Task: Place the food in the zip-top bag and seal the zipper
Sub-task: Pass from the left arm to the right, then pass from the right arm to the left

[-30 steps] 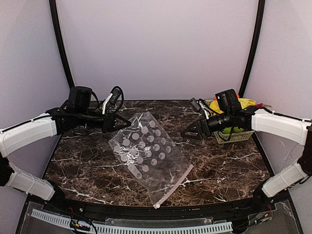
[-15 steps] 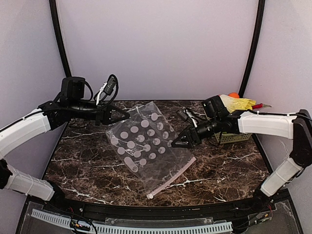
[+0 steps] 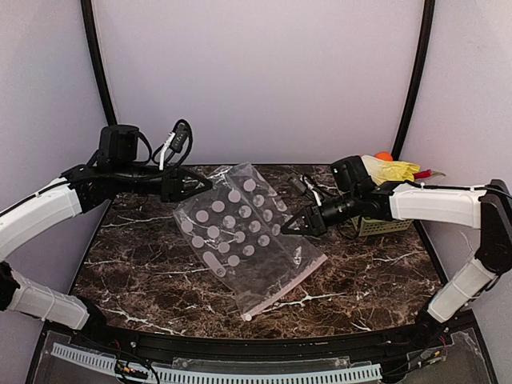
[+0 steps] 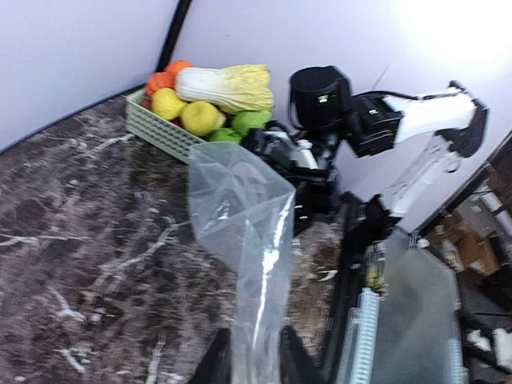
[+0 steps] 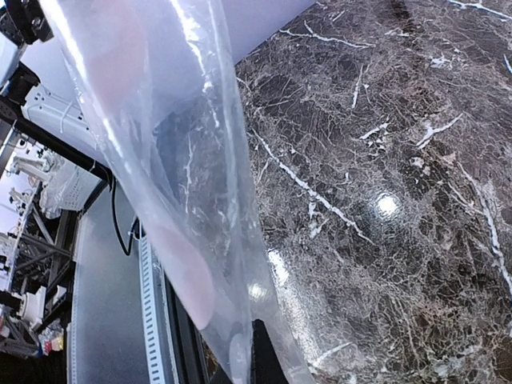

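The zip-top bag [image 3: 240, 232] is clear with grey-white dots and hangs tilted between my two grippers, its low end on the table. Its pink zipper [image 3: 288, 286] runs along the near right edge to a small slider [image 3: 248, 318]. My left gripper [image 3: 204, 182] is at the bag's far left corner; in the left wrist view its fingers [image 4: 214, 360] stand apart with loose bag film [image 4: 248, 240] between them. My right gripper [image 3: 292, 228] is shut on the bag's right edge [image 5: 200, 240]. The food sits apart at the far right: cabbage [image 4: 228, 86], lemon [image 4: 168, 102], pear [image 4: 252, 122], tomato [image 4: 164, 80].
A pale green mesh basket [image 4: 160, 130] holds the food at the table's far right corner [image 3: 384, 226]. Dark marble table [image 3: 144, 264] with a black rim along the near edge. Purple walls close in the back and sides.
My right gripper swung left from the basket to the bag's right edge and shut on it. My left gripper's jaws have parted. The bag has shifted slightly toward the back.
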You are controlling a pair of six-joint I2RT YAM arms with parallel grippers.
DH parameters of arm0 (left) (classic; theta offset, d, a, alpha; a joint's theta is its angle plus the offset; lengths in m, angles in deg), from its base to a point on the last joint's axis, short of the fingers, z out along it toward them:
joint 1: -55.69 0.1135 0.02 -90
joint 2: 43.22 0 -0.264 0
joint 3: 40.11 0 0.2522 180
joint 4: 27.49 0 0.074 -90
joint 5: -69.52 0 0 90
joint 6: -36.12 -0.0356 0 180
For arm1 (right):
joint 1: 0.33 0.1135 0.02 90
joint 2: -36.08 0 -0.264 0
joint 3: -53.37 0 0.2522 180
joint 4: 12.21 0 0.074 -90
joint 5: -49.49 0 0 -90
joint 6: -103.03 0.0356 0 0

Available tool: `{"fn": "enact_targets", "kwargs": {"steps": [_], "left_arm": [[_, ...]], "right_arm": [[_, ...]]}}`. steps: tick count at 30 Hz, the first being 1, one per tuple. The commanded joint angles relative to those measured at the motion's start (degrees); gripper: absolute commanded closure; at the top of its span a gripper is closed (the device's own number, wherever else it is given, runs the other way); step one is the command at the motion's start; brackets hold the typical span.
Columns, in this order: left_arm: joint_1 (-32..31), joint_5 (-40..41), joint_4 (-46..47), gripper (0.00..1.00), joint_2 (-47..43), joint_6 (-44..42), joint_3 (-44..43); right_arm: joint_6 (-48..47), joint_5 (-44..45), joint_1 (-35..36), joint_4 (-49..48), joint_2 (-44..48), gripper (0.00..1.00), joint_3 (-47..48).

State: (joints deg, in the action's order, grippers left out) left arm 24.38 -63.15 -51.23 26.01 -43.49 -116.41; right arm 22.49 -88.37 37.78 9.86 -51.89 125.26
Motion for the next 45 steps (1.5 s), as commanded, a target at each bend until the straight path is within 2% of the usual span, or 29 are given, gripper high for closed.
{"fn": "enact_targets", "kwargs": {"steps": [1, 2, 4, 6, 8, 14, 21, 24, 30, 34, 41, 43, 45], "left_arm": [[0.30, 15.31, -1.58, 0.46, -0.99, 2.38, 2.47], [0.42, 18.92, -1.24, 0.29, -1.06, 3.11, 3.06], [0.53, 23.25, -0.14, 0.13, -1.63, 5.57, 5.40], [0.55, 25.91, 1.88, 0.04, -2.72, 8.25, 8.14], [0.55, 26.64, 4.53, 0.02, -4.04, 11.01, 11.29], [0.55, 21.90, 12.97, 0.01, -6.47, 18.92, 20.00], [0.55, 22.95, 15.57, 0.01, -13.29, 17.16, 26.31], [0.55, 18.65, 17.97, 0.01, -13.72, 17.46, 27.82], [0.47, 9.78, 27.05, 0.01, -10.22, 24.83, 30.43], [0.19, 5.04, 39.03, 0.01, -6.76, 32.26, 32.46], [-1.01, 1.43, 43.20, 0.01, -1.58, 34.20, 32.49], [-1.53, 0.20, 45.41, 0.04, -0.23, 35.24, 32.56], [-2.13, -0.16, 46.70, 0.13, 0.92, 35.69, 32.56]], "right_arm": [[9.09, 2.67, 0.37, -5.51, 3.04, 1.00, -0.85], [11.34, 3.34, 0.39, -6.86, 3.65, 1.00, -1.23], [15.91, 4.48, 0.34, -9.48, 4.90, 1.00, -1.98], [19.75, 6.51, 0.39, -11.07, 6.05, 1.00, -2.36], [22.86, 8.58, 0.31, -11.13, 6.79, 1.00, -2.10], [32.89, 9.28, 0.28, -14.45, 7.99, 1.00, -1.24], [43.65, 11.93, 0.30, -18.02, 9.96, 1.00, -0.07], [47.18, 12.57, 0.27, -20.55, 11.01, 1.00, 0.31], [50.22, 12.32, 0.34, -24.65, 12.98, 1.00, 1.00], [50.87, 12.28, 0.30, -24.77, 13.52, 1.00, 1.71], [52.84, 11.32, 0.38, -27.22, 13.10, 1.00, 2.23], [52.86, 11.17, 0.28, -27.29, 13.01, 1.00, 2.60], [52.86, 10.68, 0.35, -27.29, 12.94, 1.00, 2.90]]}}
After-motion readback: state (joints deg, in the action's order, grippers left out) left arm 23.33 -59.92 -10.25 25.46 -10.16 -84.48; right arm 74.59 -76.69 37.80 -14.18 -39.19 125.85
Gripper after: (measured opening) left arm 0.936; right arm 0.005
